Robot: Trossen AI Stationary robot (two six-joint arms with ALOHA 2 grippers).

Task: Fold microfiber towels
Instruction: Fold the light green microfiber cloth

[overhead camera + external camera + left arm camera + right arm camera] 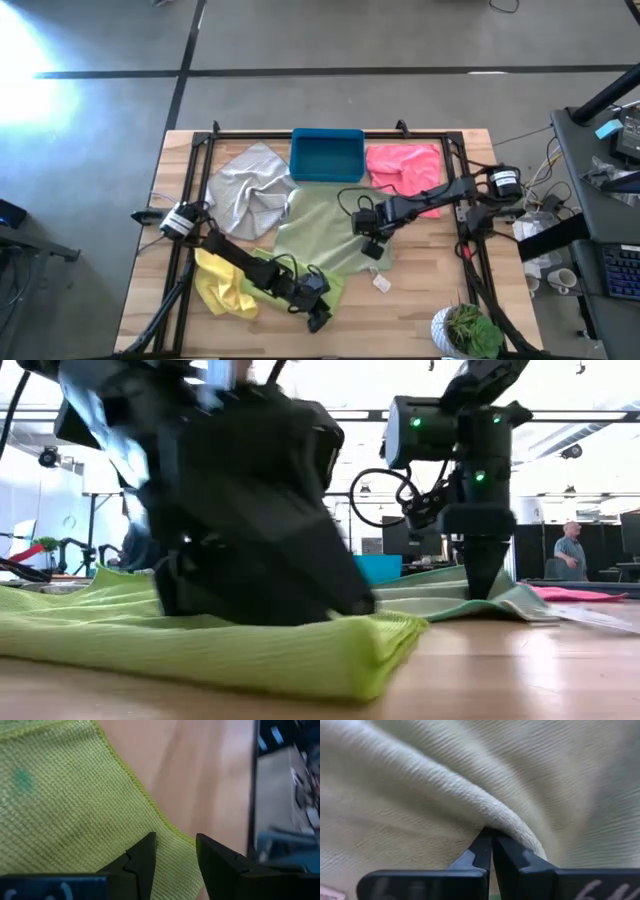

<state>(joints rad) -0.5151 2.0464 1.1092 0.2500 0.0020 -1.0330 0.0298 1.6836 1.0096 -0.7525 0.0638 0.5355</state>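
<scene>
The bright lime green towel [337, 288] lies flat near the table's front edge, beside the yellow towel [225, 285]. My left gripper [175, 842] stands open low over the lime towel's [60, 805] hemmed edge, one finger above the cloth and one above bare wood. The pale sage green towel [325, 235] lies spread in the table's middle. My right gripper [372, 248] points down onto it, shut on a raised fold. The low view shows the left gripper [260, 560] as a dark mass down on the lime towel [200, 645]. My left gripper hangs right at the lime towel's edge [165, 827]; whether its fingers touch the cloth, I cannot tell. My right gripper pinches a raised ridge [505, 820] of the sage towel between its two fingertips, from above, pointing down [483, 592]. The cloth bunches up to the tips while the remainder of the towel [440, 598] lies on the table.
At the far edge stands the blue bin [327, 155], with the light grey towel [250, 185] to its left and the pink towel [405, 165] to its right. A potted plant [465, 330] stands at the near right corner. Black frame rails [195, 190] run along the table's sides.
</scene>
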